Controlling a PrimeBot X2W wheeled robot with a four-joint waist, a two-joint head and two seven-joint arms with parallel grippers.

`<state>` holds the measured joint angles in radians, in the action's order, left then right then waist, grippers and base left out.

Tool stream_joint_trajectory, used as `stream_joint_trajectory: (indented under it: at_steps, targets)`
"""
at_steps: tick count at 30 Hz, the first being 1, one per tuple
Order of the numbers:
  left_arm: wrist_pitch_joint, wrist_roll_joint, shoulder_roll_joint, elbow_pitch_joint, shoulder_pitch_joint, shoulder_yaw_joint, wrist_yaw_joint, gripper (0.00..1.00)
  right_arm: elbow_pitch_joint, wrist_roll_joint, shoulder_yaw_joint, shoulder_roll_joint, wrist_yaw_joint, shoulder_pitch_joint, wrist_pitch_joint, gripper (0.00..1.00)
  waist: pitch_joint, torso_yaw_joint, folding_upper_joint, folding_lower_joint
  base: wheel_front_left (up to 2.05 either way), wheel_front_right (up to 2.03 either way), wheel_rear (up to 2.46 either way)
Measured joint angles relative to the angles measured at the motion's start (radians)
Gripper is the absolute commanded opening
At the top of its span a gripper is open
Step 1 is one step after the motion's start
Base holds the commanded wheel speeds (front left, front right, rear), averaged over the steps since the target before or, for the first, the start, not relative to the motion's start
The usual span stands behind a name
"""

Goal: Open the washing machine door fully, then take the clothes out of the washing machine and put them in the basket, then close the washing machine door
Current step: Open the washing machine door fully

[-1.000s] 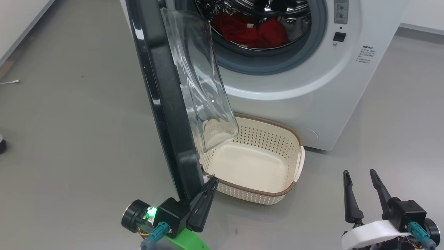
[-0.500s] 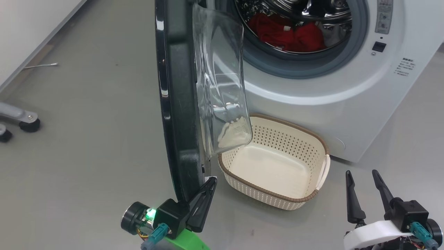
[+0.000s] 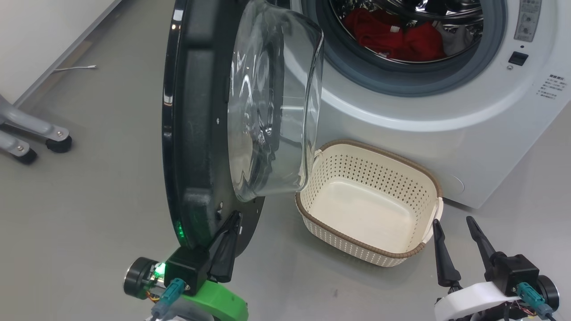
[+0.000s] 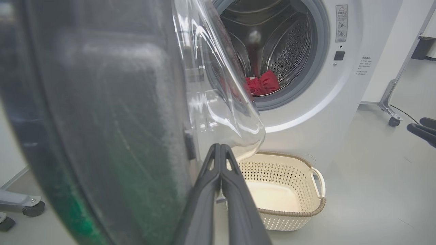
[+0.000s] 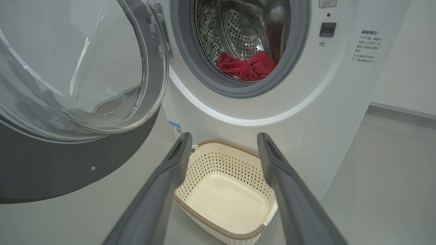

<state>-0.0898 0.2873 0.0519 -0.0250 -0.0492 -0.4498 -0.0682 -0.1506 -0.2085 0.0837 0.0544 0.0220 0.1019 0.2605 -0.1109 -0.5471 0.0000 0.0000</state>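
You're working on a plain grey floor, with the white washing machine directly ahead. The washing machine door stands swung out to your left, its glass bowl facing the drum, so the opening is unblocked. From its angle I'd judge it could go wider. The basket sits empty on the floor just in front of the machine, below the opening, which makes for a short carry. The clothes, a red bundle, lie low in the drum. Your left gripper has its fingers pressed together around nothing, tips at the door's lower inner edge, apparently to push it. Your right gripper hangs spread wide and empty beside the basket, ready to reach.
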Motion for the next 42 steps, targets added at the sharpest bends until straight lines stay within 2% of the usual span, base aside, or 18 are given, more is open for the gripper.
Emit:
stream_joint_trajectory:
  at_steps: [9,19,31,42]
  targets:
    - [-0.018,0.000,0.007,-0.033,0.000,0.086,-0.025,0.00,-0.008,0.001,-0.002,0.000,0.004,-0.013,0.000,1.00,-0.012,-0.003,0.0000,0.0000,0.00,0.00,0.00]
    - [-0.045,0.016,0.021,-0.079,-0.007,0.205,-0.033,0.00,-0.007,0.001,-0.017,0.000,0.003,-0.014,0.000,1.00,-0.030,-0.001,0.0000,0.0000,0.00,0.00,0.00]
    - [-0.081,0.065,0.021,-0.145,-0.057,0.348,-0.041,0.00,0.000,0.018,-0.034,0.001,0.003,-0.036,0.000,1.00,-0.062,0.034,0.0000,0.0000,0.00,0.00,0.00]
    - [-0.107,0.096,0.045,-0.216,-0.131,0.454,-0.041,0.00,0.006,0.027,-0.039,0.007,0.007,-0.058,0.000,1.00,-0.098,0.062,0.0000,0.0000,0.00,0.00,0.00]
